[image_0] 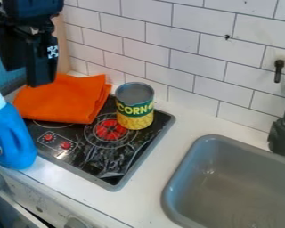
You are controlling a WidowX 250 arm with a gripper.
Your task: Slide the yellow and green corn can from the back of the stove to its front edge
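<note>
- The white stove front (34, 196), with its knobs, ran along the lower left, nearest the camera.
- A blue bottle (13, 140) with a white cap stood upright at the left, beside the black stovetop (122, 176).
- The gripper (26, 76) hung at the upper left, its two fingers spread and nothing between them; the orange cloth (61, 102) was nearest to it.
- That cloth lay folded over the back left part of the stovetop.
- A can (135, 107) with a green and yellow label stood upright beside the red burner (109, 130).
- The gray sink (183, 178) was at the right, below a black faucet (282, 139).
</note>
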